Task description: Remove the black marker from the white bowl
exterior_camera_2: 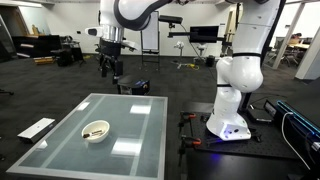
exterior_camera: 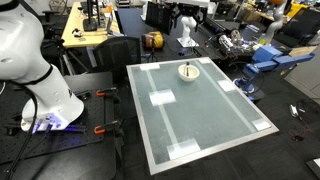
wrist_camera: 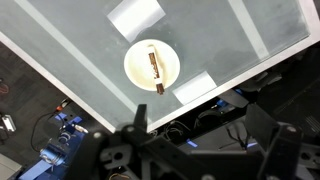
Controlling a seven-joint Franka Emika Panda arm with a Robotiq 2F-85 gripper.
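Black marker (wrist_camera: 154,68) lies inside the white bowl (wrist_camera: 130,66), slanted across it, one end resting on the rim nearest the camera in the wrist view. Gripper (exterior_camera_2: 110,72) hangs high in the air, well apart from the bowl and touching nothing; in an exterior view it sits above and beyond the far edge of the table, and the bowl (exterior_camera_2: 96,138) is lower down on the near left part of the top. Jaws look spread apart and empty. From the wrist view the bowl sits well below the camera, just left of centre, with the dark gripper body blurred along the bottom edge. Table (exterior_camera: 205,120) has a pale grey-green glassy top with a light frame and several white tape patches (exterior_camera: 161,98); the bowl (exterior_camera: 181,72) is near its far edge there. White robot base (exterior_camera_2: 232,100) stands right of the table on a dark platform. Room is an open lab: dark carpet, desks, chairs, a monitor (exterior_camera_2: 204,35) at the far wall.
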